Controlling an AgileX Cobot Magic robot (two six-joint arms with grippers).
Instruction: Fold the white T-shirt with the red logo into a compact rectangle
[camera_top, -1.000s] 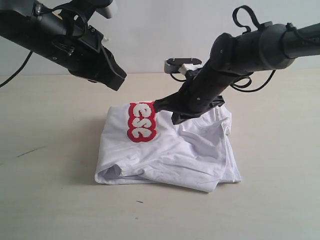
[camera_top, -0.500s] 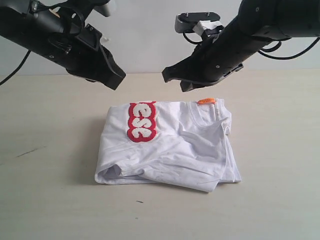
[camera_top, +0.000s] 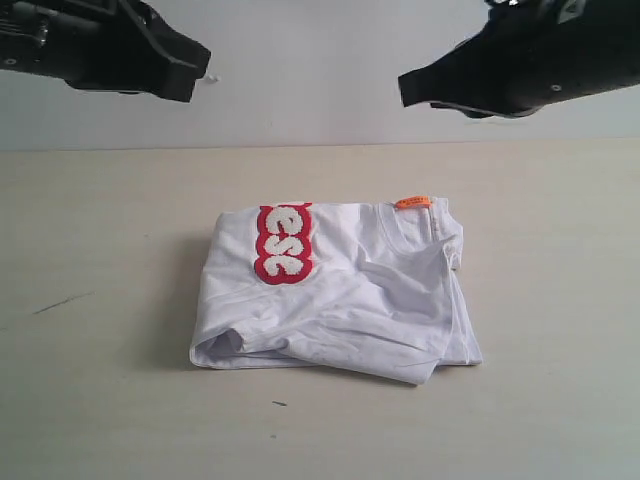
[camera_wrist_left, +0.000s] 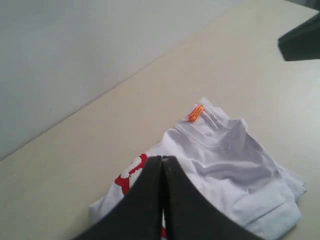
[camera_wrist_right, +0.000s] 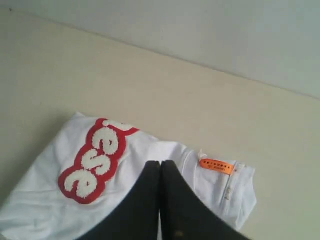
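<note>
The T-shirt (camera_top: 335, 300) lies folded into a rough rectangle in the middle of the exterior frame, flat on the beige table (camera_top: 100, 250). Its lower edge is rumpled, with loose layers showing at the lower left and lower right corners. The logo (camera_top: 282, 245) sits on the upper left part of the folded shirt and reaches its top edge. It runs top to bottom, and only the white letters "ese" on red show. An orange tag (camera_top: 412, 202) lies at the shirt's upper right, just beside the ribbed collar (camera_top: 388, 222).

The left gripper (camera_top: 195, 75) hangs in the upper left corner of the exterior frame, against the pale wall (camera_top: 300, 70) and well apart from the shirt. In its wrist view the two dark fingers (camera_wrist_left: 145, 195) press together with only a thin seam between them, and they hold nothing.

The right gripper (camera_top: 405, 90) hangs in the upper right of the exterior frame, also high over the table and clear of the cloth. Its wrist view shows both fingers (camera_wrist_right: 177, 205) closed tight against each other, also holding nothing, with the logo and tag on the table beyond them.
</note>
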